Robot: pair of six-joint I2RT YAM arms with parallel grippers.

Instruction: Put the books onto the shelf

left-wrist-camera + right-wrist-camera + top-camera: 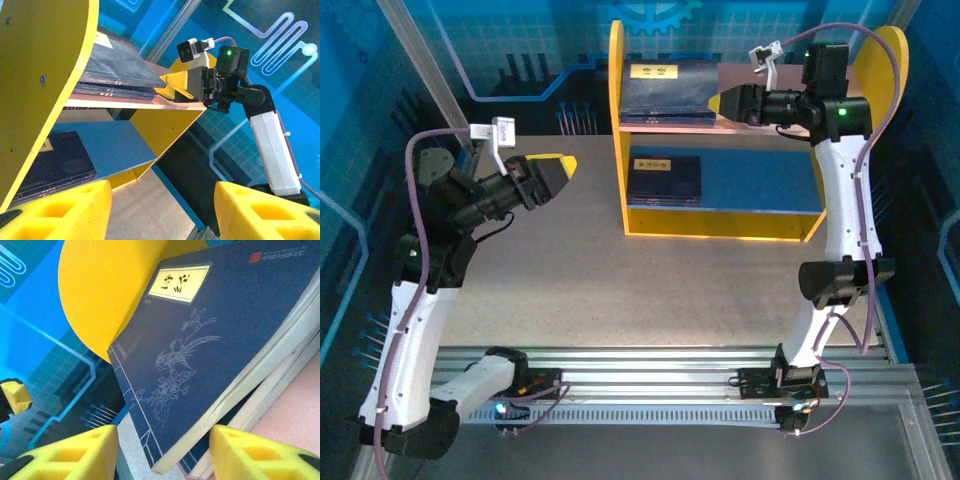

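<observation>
Navy books (660, 88) lie stacked on the upper level of the shelf (617, 140), another below, we see from above. Our left wrist shows the left gripper (162, 212) wide, empty. Our right wrist shows the right gripper (164, 455) parted, loose around the stack's corner.

Books (663, 88) lie on both shelf (720, 222) boards; right gripper (712, 102) meets the top stack, perhaps touching.

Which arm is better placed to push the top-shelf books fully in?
Right. The right hand sits at the edge of the books on the top board, jaws apart. The left hand hovers open over the table, outside the yellow side panel.
</observation>
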